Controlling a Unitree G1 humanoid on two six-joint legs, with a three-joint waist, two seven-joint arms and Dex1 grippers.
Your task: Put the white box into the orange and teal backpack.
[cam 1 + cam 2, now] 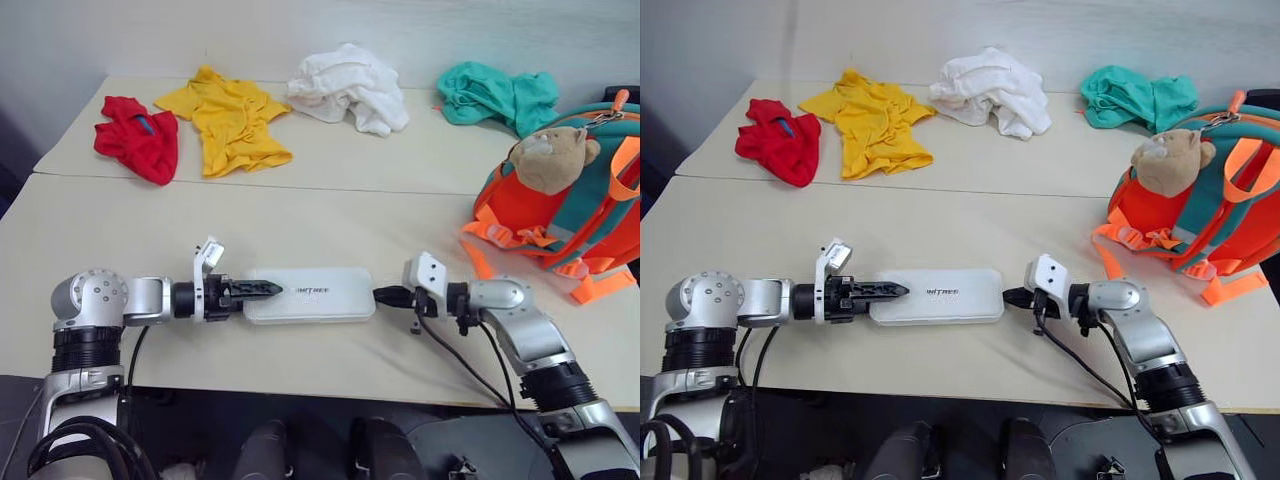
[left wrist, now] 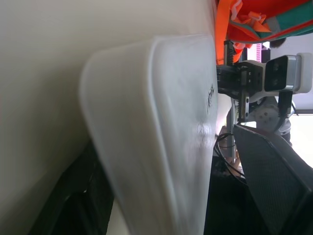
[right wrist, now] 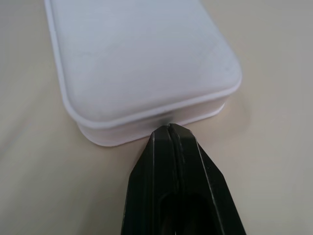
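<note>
Box pinned end to end on bench (image 1: 120, 240).
White box (image 1: 310, 294) lies flat, well apart from orange and teal backpack (image 1: 580, 200). Left gripper (image 1: 262, 289) fingers apart, straddling one end; right gripper (image 1: 383, 295) fingers together, butted against the other, probably bracing it for lifting.

My arms are silver metal with ribbed black cuffs, 2 white wrist cameras, loose black cables, black pointy fingers.
</note>
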